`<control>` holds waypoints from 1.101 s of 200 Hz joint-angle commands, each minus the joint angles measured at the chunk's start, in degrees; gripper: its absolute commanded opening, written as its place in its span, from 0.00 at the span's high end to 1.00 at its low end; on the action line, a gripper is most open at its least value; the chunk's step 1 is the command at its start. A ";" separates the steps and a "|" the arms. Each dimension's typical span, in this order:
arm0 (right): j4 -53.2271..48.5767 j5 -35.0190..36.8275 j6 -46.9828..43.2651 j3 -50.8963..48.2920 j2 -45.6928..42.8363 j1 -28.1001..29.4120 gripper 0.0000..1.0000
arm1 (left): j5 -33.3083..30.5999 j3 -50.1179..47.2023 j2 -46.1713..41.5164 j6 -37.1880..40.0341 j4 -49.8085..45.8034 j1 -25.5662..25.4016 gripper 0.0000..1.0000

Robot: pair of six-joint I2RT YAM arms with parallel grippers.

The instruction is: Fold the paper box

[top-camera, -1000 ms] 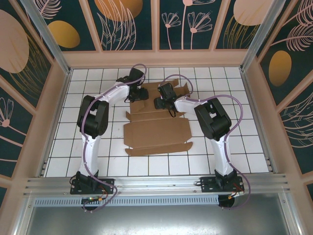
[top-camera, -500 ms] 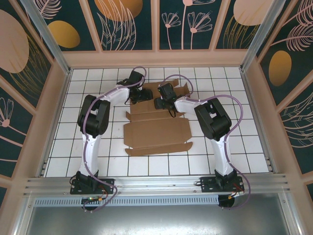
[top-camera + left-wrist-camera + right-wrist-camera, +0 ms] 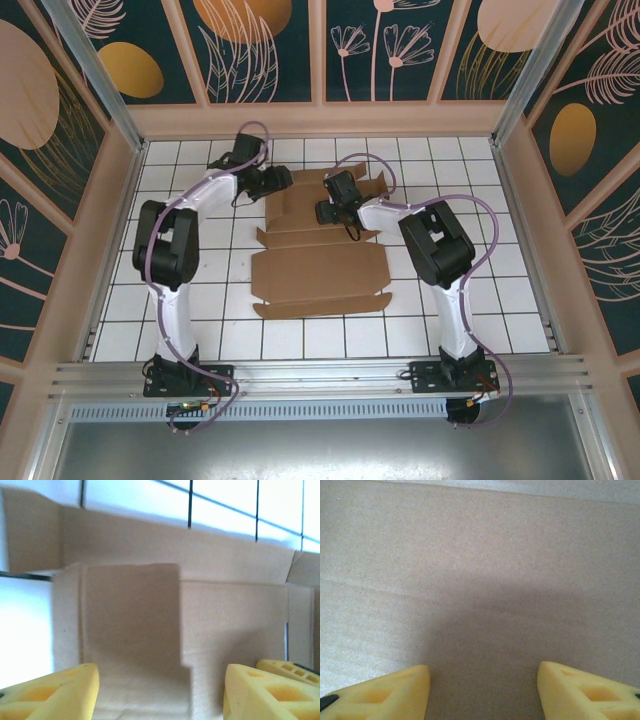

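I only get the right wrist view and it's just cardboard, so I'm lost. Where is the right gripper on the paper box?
Observer: The right gripper sits over the far half of the paper box, near its middle line.
Operator: And the left gripper?
Observer: The left gripper is at the box's far left edge, jaws open, nothing between them.
Operator: Is the near half folded up?
Observer: No, the box's near half looks flat on the tiled table.

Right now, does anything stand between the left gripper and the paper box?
Nothing visible stands between them. The left gripper is open, and the paper box lies directly in front of its yellow fingers.
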 commanded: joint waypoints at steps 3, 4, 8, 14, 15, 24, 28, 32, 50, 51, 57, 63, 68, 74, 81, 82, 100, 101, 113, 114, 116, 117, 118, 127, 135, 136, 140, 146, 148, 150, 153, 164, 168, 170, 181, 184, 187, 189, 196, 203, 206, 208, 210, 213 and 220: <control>-12.20 -3.75 3.02 -3.91 2.74 -0.12 0.40 | -0.97 -2.18 -2.85 0.89 -1.84 0.29 0.34; -12.20 -3.75 3.03 -3.89 2.67 -0.12 0.40 | -0.96 -2.29 -2.85 0.90 -1.88 0.37 0.34; -12.25 -5.17 3.12 -3.94 2.60 -0.24 0.40 | -1.30 -2.72 -3.01 0.99 -1.97 0.45 0.34; -12.24 -5.42 3.23 -3.89 2.47 -0.31 0.40 | -1.60 -3.56 -3.21 1.00 -1.93 0.64 0.35; -12.22 -5.46 3.22 -3.92 2.44 -0.39 0.41 | -1.62 -3.64 -3.29 1.00 -1.88 0.64 0.35; -12.27 -5.55 3.21 -3.91 2.27 -0.50 0.41 | -1.71 -5.21 -3.96 0.68 -1.19 1.16 0.35; -12.41 -5.53 3.21 -3.93 2.26 -0.59 0.41 | -1.85 -5.86 -4.40 0.58 -1.01 1.45 0.35; -12.39 -5.44 3.18 -3.91 2.19 -0.64 0.41 | -2.03 -6.38 -4.70 0.39 -0.80 1.66 0.35; -12.75 -5.39 2.86 -3.84 1.99 -0.70 0.41 | -3.66 -7.10 -5.78 0.60 -0.81 2.86 0.35; -12.79 -5.45 2.86 -3.85 1.98 -0.67 0.41 | -3.84 -7.03 -5.76 0.63 -0.84 2.88 0.35; -12.85 -5.41 2.86 -3.72 2.02 -0.75 0.41 | -4.63 -6.82 -5.81 0.88 -1.27 3.17 0.36; -12.91 -5.39 2.77 -3.78 2.01 -0.78 0.41 | -5.48 -6.57 -5.82 1.12 -1.65 3.27 0.36; -12.99 -5.32 2.77 -3.74 1.90 -0.81 0.41 | -6.23 -6.28 -5.64 1.41 -1.99 3.41 0.36; -13.01 -5.32 2.77 -3.68 1.89 -0.77 0.41 | -7.00 -5.94 -5.48 1.65 -2.45 3.50 0.36; -13.08 -5.20 2.78 -3.69 1.81 -0.77 0.41 | -7.57 -5.61 -5.21 1.83 -2.82 3.53 0.37; -13.08 -5.18 2.82 -3.65 1.85 -0.75 0.41 | -7.64 -5.58 -5.12 1.85 -2.85 3.57 0.37; -13.31 -5.28 2.70 -3.55 1.56 -0.80 0.41 | -7.93 -5.19 -4.95 1.97 -2.93 3.57 0.37; -13.37 -5.30 2.69 -3.54 1.55 -0.81 0.41 | -7.91 -5.15 -4.99 2.01 -2.95 3.59 0.37; -13.51 -5.27 2.51 -3.36 1.34 -0.82 0.41 | -8.09 -4.84 -5.13 2.22 -3.05 3.60 0.37; -13.56 -5.21 2.55 -3.35 1.35 -0.82 0.41 | -8.16 -4.80 -5.17 2.22 -3.10 3.56 0.37; -13.64 -5.16 2.52 -3.28 1.25 -0.82 0.41 | -8.29 -4.73 -5.18 2.27 -3.18 3.56 0.37; -13.62 -5.16 2.47 -3.27 1.31 -0.82 0.41 | -8.31 -4.70 -5.20 2.30 -3.21 3.54 0.37; -13.66 -5.15 2.44 -3.22 1.25 -0.82 0.41 | -8.41 -4.65 -5.21 2.35 -3.22 3.62 0.37; -13.93 -5.01 2.34 -3.00 1.19 -0.81 0.41 | -9.12 -4.05 -5.13 2.76 -3.72 3.60 0.37; -14.05 -5.17 2.38 -2.78 1.11 -0.82 0.41 | -9.50 -3.39 -4.91 3.05 -4.13 3.58 0.37; -14.05 -5.25 2.36 -2.71 1.10 -0.82 0.41 | -9.57 -3.24 -4.89 3.04 -4.21 3.56 0.37; -14.09 -5.31 2.33 -2.65 1.09 -0.80 0.41 | -9.62 -2.93 -4.62 3.11 -4.37 3.59 0.37; -14.20 -5.52 2.29 -2.34 0.86 -0.79 0.41 | -9.39 -2.51 -4.24 3.11 -4.58 3.58 0.37; -14.22 -5.64 2.25 -2.30 0.80 -0.81 0.41 | -9.28 -2.33 -4.14 3.11 -4.62 3.54 0.37; -14.22 -5.82 2.20 -2.23 0.76 -0.79 0.41 | -9.12 -2.18 -3.98 3.11 -4.59 3.60 0.37; -14.37 -6.21 2.04 -1.99 0.71 -0.77 0.41 | -8.83 -1.95 -3.76 3.12 -4.63 3.54 0.37; -15.19 -6.84 1.72 -1.01 0.42 -0.80 0.41 | -8.29 -1.07 -2.90 3.02 -5.09 3.53 0.37; -15.48 -6.74 1.57 -0.63 0.20 -0.81 0.41 | -8.20 -0.88 -2.73 3.02 -5.16 3.53 0.37; -15.57 -6.73 1.55 -0.56 0.09 -0.75 0.41 | -8.17 -0.78 -2.68 2.98 -5.16 3.55 0.37; -16.14 -6.73 1.24 0.21 -0.68 -0.89 0.40 | -8.31 -0.31 -2.20 3.00 -5.24 3.55 0.37; -16.28 -6.73 1.19 0.44 -0.92 -0.90 0.40 | -8.36 -0.10 -2.07 3.01 -5.36 3.53 0.37; -16.45 -6.73 1.19 0.62 -1.11 -0.88 0.40 | -8.40 0.05 -2.04 3.04 -5.53 3.54 0.37; -16.56 -6.69 1.19 0.79 -1.27 -0.90 0.40 | -8.55 0.11 -2.00 3.05 -5.63 3.60 0.37; -16.89 -6.64 1.12 1.32 -1.70 -0.94 0.40 | -8.55 0.30 -2.01 3.13 -5.61 3.60 0.37; -17.19 -6.73 1.10 1.79 -2.06 -0.99 0.40 | -8.78 0.32 -2.25 3.21 -5.64 3.56 0.37; -17.37 -6.81 1.05 1.96 -2.26 -0.95 0.40 | -8.91 0.35 -2.37 3.24 -5.61 3.54 0.37; -17.45 -6.82 1.02 2.09 -2.35 -0.98 0.40 | -9.05 0.34 -2.46 3.30 -5.67 3.53 0.37; -17.53 -6.86 1.04 2.17 -2.44 -0.99 0.40 | -9.15 0.38 -2.57 3.33 -5.71 3.57 0.37; -17.69 -6.87 1.04 2.33 -2.59 -1.05 0.40 | -9.32 0.40 -2.63 3.41 -5.81 3.55 0.37; -17.78 -6.90 1.09 2.59 -2.95 -1.08 0.40 | -9.75 0.42 -3.11 3.69 -5.98 3.55 0.37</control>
